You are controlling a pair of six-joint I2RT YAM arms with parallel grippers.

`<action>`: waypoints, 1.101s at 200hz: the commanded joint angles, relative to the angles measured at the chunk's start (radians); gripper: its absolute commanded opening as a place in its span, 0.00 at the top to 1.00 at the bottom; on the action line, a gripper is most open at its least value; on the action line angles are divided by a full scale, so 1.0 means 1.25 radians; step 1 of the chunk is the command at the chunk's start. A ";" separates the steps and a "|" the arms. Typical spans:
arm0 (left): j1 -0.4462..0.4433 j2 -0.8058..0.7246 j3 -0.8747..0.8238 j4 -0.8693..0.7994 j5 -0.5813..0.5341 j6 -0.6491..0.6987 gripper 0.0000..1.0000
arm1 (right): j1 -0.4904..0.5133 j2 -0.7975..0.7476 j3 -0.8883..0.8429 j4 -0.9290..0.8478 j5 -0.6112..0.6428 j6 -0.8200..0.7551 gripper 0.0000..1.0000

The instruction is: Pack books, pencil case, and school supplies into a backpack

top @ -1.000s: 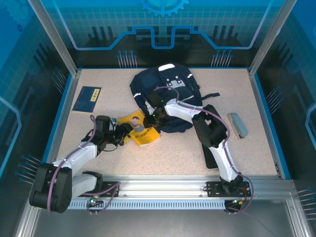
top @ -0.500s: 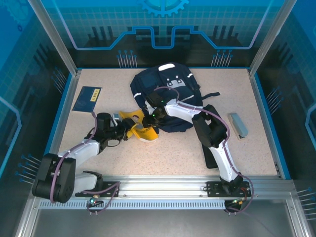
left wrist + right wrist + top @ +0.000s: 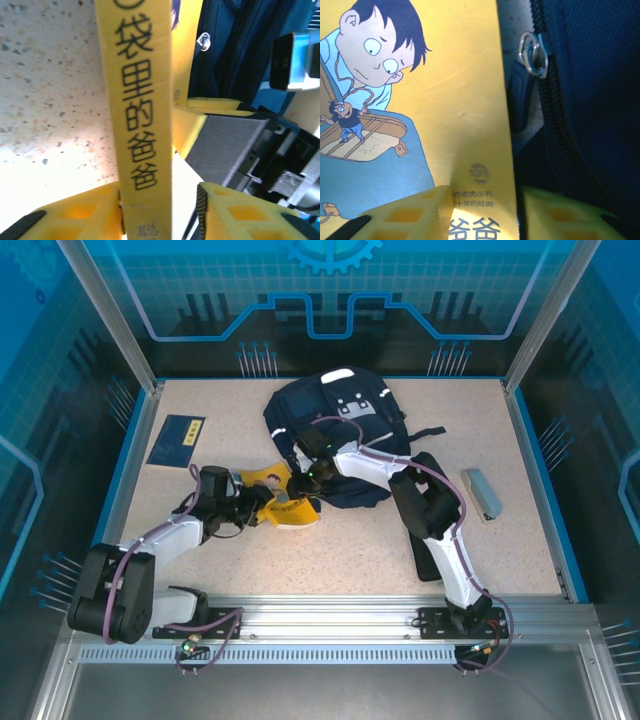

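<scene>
From above, the yellow book [image 3: 280, 502] stands tilted at mid-desk, just in front of the backpack [image 3: 335, 435]; both pincers meet on it.

At the left wrist, the left pincer [image 3: 160, 212] closes on the spine.

At the right wrist, the right pincer [image 3: 485, 207] pinches the cover's edge beside the zipper pull [image 3: 530, 52].

Judgement: keep both grips firm, steer the book's edge into the opening clear of the zipper.

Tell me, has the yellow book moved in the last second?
Yes. The yellow book has tipped up off the table onto its edge, shifting toward the backpack.
</scene>
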 commanded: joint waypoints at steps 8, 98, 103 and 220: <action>-0.007 -0.052 0.062 -0.112 -0.039 0.085 0.75 | 0.035 -0.050 -0.034 -0.030 -0.051 0.014 0.53; -0.007 -0.243 0.268 -0.410 -0.248 0.222 0.89 | -0.014 -0.394 -0.271 0.204 -0.088 0.182 0.21; -0.007 -0.248 0.281 -0.399 -0.245 0.219 0.89 | -0.019 -0.412 -0.288 0.226 -0.094 0.198 0.20; -0.066 -0.051 0.345 0.241 -0.082 -0.158 0.88 | -0.107 -0.546 -0.555 0.853 -0.116 0.692 0.03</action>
